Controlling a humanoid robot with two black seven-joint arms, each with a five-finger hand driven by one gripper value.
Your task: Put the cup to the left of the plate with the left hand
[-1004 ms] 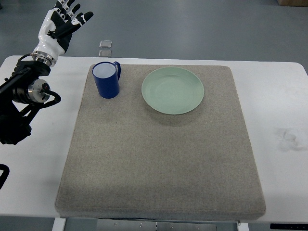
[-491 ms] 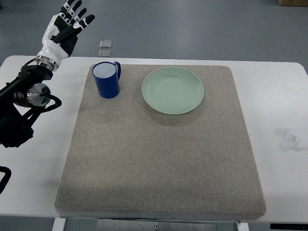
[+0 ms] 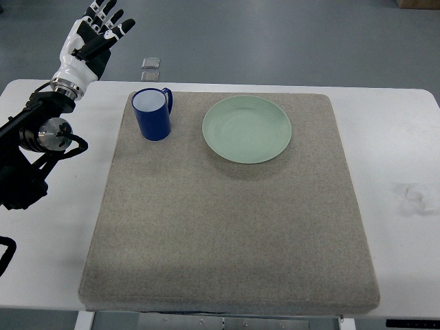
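A blue cup (image 3: 152, 113) with a white inside stands upright on the grey mat (image 3: 227, 227), its handle pointing to the far right. It sits just left of the pale green plate (image 3: 247, 128), with a gap between them. My left hand (image 3: 91, 41) is raised beyond the table's far left corner, fingers spread and holding nothing, well apart from the cup. Its black arm (image 3: 31, 148) runs down the left edge. The right arm does not show.
The mat lies on a white table (image 3: 402, 144). Two small grey squares (image 3: 150, 68) lie on the floor beyond the table's far edge. A faint smudge (image 3: 410, 196) marks the table at the right.
My left hand has drifted slightly; the arm shifted a little toward the far edge. The cup and plate have not moved.
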